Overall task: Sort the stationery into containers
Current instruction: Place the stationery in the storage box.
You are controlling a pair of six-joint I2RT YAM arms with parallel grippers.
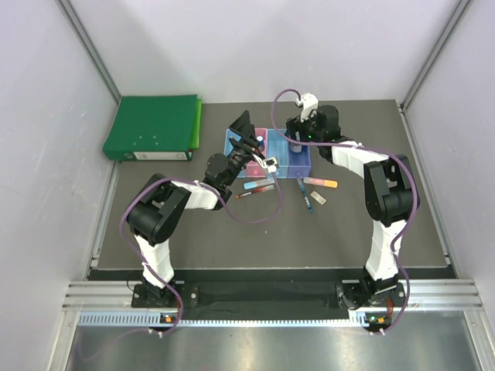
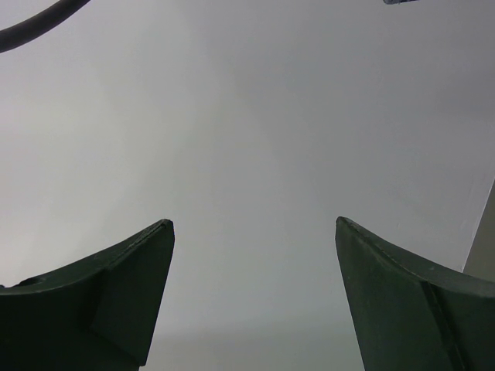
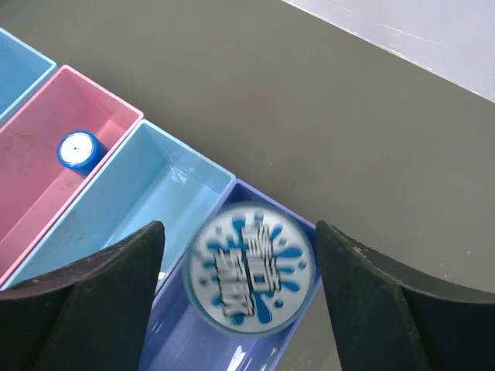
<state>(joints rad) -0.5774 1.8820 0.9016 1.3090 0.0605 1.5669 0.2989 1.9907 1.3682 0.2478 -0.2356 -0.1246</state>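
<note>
Two robot arms are seen from above on a dark grey worktop (image 1: 193,232). The right end effector (image 3: 238,226) hangs over one end of a row of four joined plastic bins (image 1: 267,151). It is released, with its two dark fingers spread wide.

Directly beneath it, between the fingers, a round blue-and-white reel (image 3: 251,278) is seen, blurred, over the purple bin (image 3: 224,352). A clear gap is shown between the reel and the finger on the left of the wrist view. The reel's other edge lies close by the opposite finger, so the reel is not clamped.

Leftward from this end effector in the wrist view, a light blue bin (image 3: 155,185) is joined to the purple one. Next comes a pink bin (image 3: 39,124), in which a small blue-capped bottle (image 3: 79,149) is seen from above, and then another light blue bin (image 3: 15,69).

The left end effector (image 2: 254,222) is raised and tilted upward over the other end of the row. It too is released, with its fingers wide apart and nothing between them. Only a pale wall is faced by it.

On the worktop, nearer the arm bases than the right end effector, an orange-pink marker (image 1: 319,182), a dark blue pen (image 1: 307,195) and a small pale block (image 1: 320,199) are laid close together. A red-blue pen (image 1: 257,185) is seen on the near side of the left end effector, just outside the bins. A green binder (image 1: 155,127) is laid well to the left of the left end effector.
</note>
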